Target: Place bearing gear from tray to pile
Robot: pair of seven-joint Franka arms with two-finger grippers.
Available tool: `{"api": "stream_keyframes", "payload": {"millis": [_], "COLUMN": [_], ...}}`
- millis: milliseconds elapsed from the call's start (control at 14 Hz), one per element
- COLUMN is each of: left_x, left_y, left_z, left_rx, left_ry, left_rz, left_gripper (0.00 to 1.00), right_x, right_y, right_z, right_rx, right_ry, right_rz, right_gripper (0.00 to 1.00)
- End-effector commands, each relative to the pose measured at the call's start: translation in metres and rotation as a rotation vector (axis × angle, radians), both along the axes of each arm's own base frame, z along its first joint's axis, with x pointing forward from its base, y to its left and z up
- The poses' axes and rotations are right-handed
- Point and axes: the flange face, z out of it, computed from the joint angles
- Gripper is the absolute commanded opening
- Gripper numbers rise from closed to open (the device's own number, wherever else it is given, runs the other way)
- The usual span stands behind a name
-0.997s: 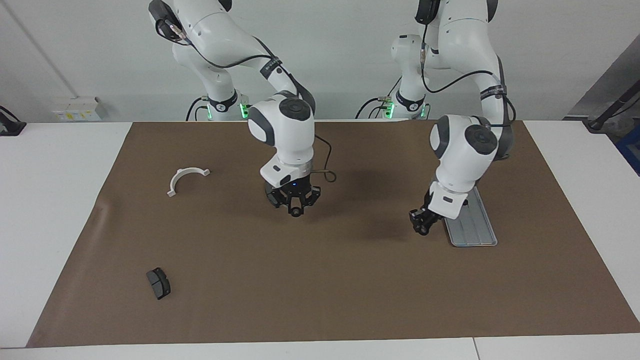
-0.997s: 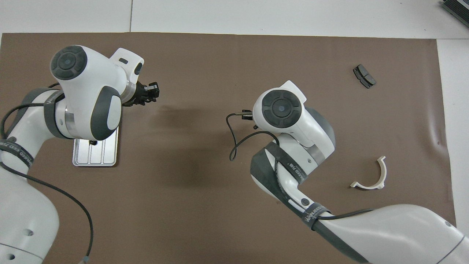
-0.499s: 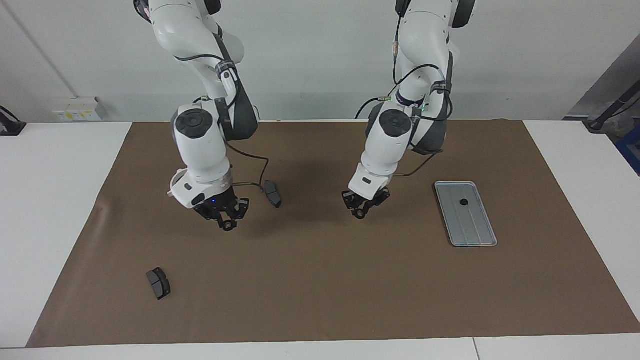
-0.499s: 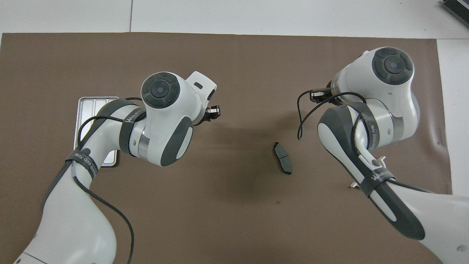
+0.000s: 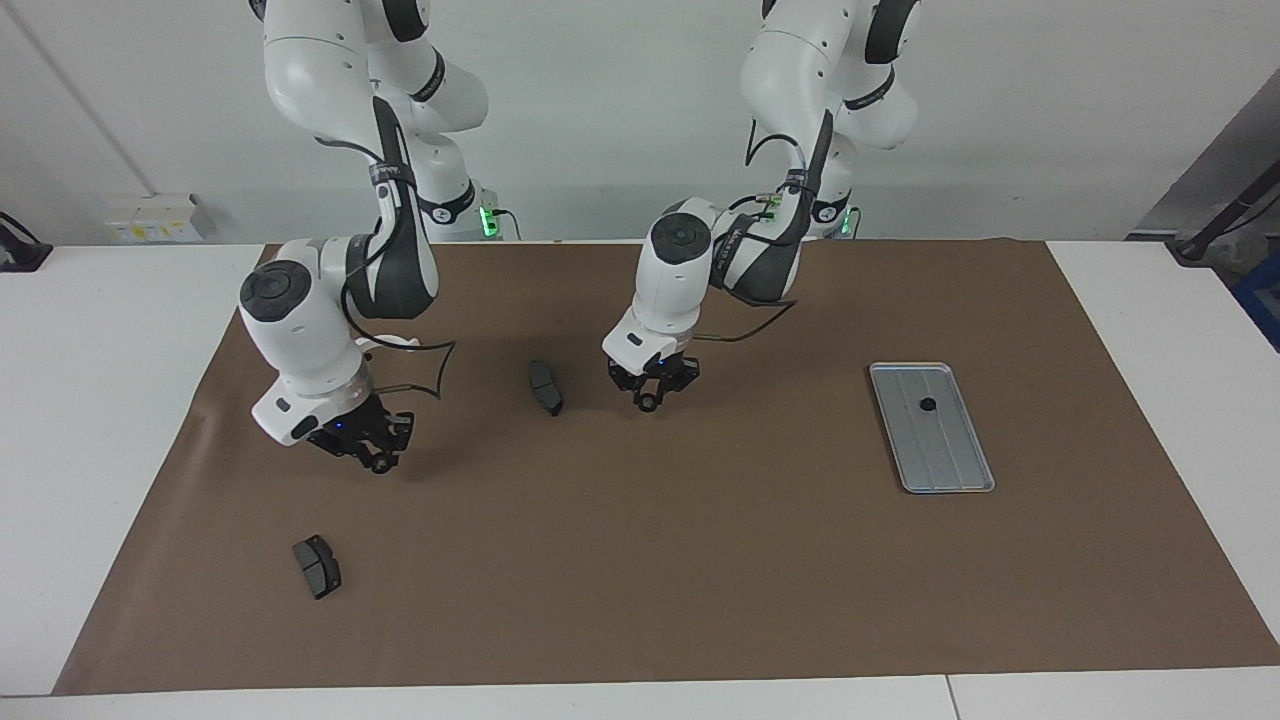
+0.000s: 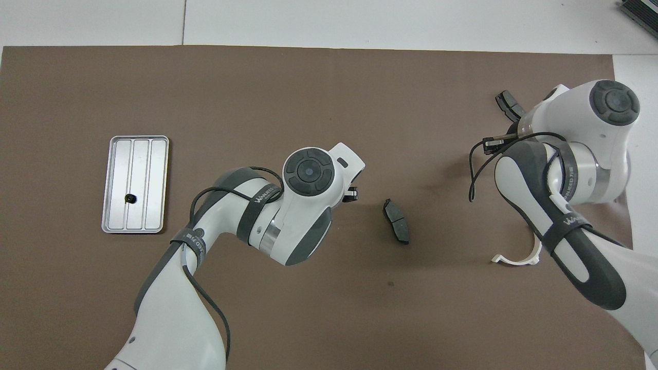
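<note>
The tray point(image 5: 932, 428) lies on the brown mat toward the left arm's end of the table point(image 5: 120, 330), with one small black bearing gear point(image 5: 928, 404) sitting in it. The left tool point(image 5: 650, 402) hangs over the mat near the middle, beside a dark grey pad point(image 5: 545, 387), fingertips partly open. The right tool point(image 5: 378, 464) hangs over the mat toward the right arm's end, fingertips also partly open, between a white arc bracket point(image 6: 519, 252) and a second pad point(image 5: 317, 566).

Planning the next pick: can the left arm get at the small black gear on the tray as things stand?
Probably yes. The gear lies alone on the tray, uncovered, toward the left arm's end. The left gripper hangs over bare mat beside a dark pad; nothing stands between.
</note>
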Motion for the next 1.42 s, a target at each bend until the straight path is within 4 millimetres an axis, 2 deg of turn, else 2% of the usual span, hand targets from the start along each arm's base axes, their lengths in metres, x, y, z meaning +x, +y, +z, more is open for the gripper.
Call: {"api": "stream_keyframes", "payload": {"millis": [0, 71, 142, 214, 285, 356, 427, 570, 641, 712, 855, 926, 997, 1140, 1211, 1354], "left_x": [0.002, 0.005, 0.008, 0.009, 0.012, 0.015, 0.027, 0.059, 0.077, 0.089, 0.105, 0.107, 0.107, 0.098, 0.091, 0.08], "left_y": [0.003, 0.003, 0.004, 0.006, 0.009, 0.015, 0.034, 0.104, 0.15, 0.186, 0.252, 0.274, 0.3, 0.348, 0.367, 0.39], "left_z": [0.0, 0.004, 0.007, 0.007, 0.009, 0.009, 0.015, 0.042, 0.052, 0.064, 0.072, 0.069, 0.066, 0.058, 0.052, 0.039], "left_rx": [-0.014, -0.023, -0.028, -0.023, -0.017, -0.008, 0.008, 0.034, 0.041, 0.04, 0.041, 0.045, 0.048, 0.043, 0.038, 0.034], "left_ry": [-0.024, -0.031, -0.033, -0.029, -0.026, -0.018, -0.011, 0.011, 0.035, 0.044, 0.058, 0.072, 0.084, 0.105, 0.112, 0.11], "left_rz": [0.017, 0.04, 0.064, 0.072, 0.079, 0.089, 0.116, 0.217, 0.274, 0.298, 0.289, 0.268, 0.249, 0.183, 0.15, 0.154], "left_gripper": [0.56, 0.76, 0.89, 0.98, 1.0, 1.0, 1.0, 1.0, 1.0, 1.0, 1.0, 1.0, 1.0, 1.0, 1.0, 1.0], "right_x": [0.002, 0.002, 0.002, 0.002, 0.002, 0.002, 0.004, 0.005, 0.005, 0.003, -0.001, -0.001, -0.001, -0.01, -0.018, -0.034], "right_y": [-0.011, -0.013, -0.015, -0.015, -0.015, -0.015, -0.014, -0.005, 0.001, 0.01, 0.057, 0.074, 0.098, 0.15, 0.182, 0.233], "right_z": [-0.026, -0.03, -0.034, -0.036, -0.036, -0.036, -0.03, -0.006, 0.007, 0.022, 0.045, 0.054, 0.068, 0.076, 0.078, 0.078], "right_rx": [0.014, 0.013, 0.013, 0.013, 0.013, 0.014, 0.013, 0.015, 0.019, 0.024, 0.053, 0.062, 0.077, 0.107, 0.103, 0.069], "right_ry": [-0.011, -0.005, 0.003, 0.006, 0.006, 0.004, -0.003, -0.031, -0.049, -0.06, -0.049, -0.033, -0.022, -0.002, -0.008, -0.029], "right_rz": [0.033, 0.035, 0.03, 0.03, 0.027, 0.025, 0.026, 0.035, 0.042, 0.034, -0.015, -0.057, -0.072, -0.12, -0.135, -0.153], "right_gripper": [0.0, 0.0, 0.05, 0.26, 0.67, 1.0, 1.0, 1.0, 1.0, 1.0, 1.0, 1.0, 1.0, 1.0, 1.0, 1.0]}}
